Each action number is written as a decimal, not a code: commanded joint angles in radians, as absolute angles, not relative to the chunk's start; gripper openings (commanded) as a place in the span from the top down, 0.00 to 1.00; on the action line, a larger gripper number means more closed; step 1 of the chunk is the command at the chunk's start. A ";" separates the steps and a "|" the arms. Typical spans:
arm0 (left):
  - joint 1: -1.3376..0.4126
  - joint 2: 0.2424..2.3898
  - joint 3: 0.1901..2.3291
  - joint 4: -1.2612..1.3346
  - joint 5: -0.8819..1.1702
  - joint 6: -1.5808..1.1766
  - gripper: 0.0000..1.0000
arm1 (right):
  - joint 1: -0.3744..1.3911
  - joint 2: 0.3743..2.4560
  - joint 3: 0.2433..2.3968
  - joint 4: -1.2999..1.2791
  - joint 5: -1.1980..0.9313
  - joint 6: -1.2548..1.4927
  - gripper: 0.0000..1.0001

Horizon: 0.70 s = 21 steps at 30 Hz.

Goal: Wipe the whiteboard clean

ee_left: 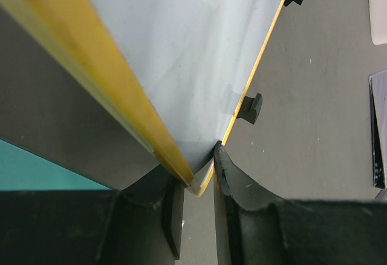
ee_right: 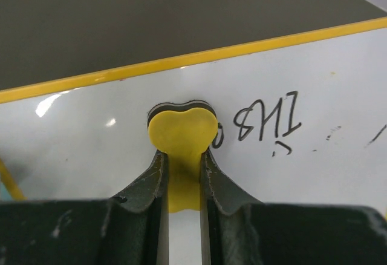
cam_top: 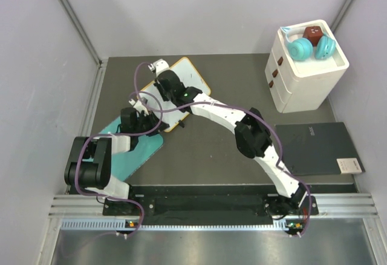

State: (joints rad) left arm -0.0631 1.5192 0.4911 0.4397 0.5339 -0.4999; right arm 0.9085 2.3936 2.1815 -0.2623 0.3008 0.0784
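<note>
Top external view is showing the whiteboard (cam_top: 192,76) lying at about eleven o'clock on the dark grey table (cam_top: 211,156), turned at a slant, with both arms reaching over it and covering much of its white face. Its thin yellow-orange rim is showing along the far and right edges. The left gripper (ee_left: 202,167) is clenching the board's near corner, one finger on each side of the rim, and two small black feet (ee_left: 251,107) are sticking out from the edge running away toward one o'clock in the left wrist view. The right gripper (ee_right: 181,156) is squeezing a yellow heart-shaped eraser (ee_right: 182,130) between its fingers, and the eraser looks to be resting on the board face. Black handwriting (ee_right: 266,120) is sitting just beside the eraser at three o'clock, with a few small stray marks farther right. A teal mat (cam_top: 138,151) is lying at eight o'clock from the board, partly under the left arm. A dark grey notebook (cam_top: 314,147) is lying flat at four o'clock, well apart, near the right wall. A white drawer unit (cam_top: 302,80) is standing at two o'clock on the table, carrying teal headphones (cam_top: 300,49) and a small reddish-brown block (cam_top: 312,34) in its top tray. Pale grey walls are closing in the table on three sides, and a ribbed metal rail (cam_top: 211,201) is running along the near edge under the arm bases.
</note>
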 commanded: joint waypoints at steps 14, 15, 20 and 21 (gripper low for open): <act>-0.084 1.489 0.476 0.416 0.471 -0.405 1.00 | 0.614 2.484 2.203 -0.327 0.298 0.181 1.00; -0.084 1.491 0.476 0.416 0.469 -0.403 1.00 | 0.612 2.485 2.198 -0.331 0.296 0.178 1.00; -0.086 1.491 0.477 0.414 0.468 -0.403 1.00 | 0.630 2.441 2.132 -0.287 0.233 0.176 1.00; -0.086 1.491 0.477 0.414 0.469 -0.402 1.00 | 0.638 2.433 2.108 -0.281 0.235 0.169 1.00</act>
State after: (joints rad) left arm -0.0834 1.5021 0.4908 0.4438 0.5343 -0.4900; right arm 0.5732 2.4409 2.1723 -0.2878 0.3088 0.1669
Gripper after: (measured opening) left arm 0.254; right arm 0.156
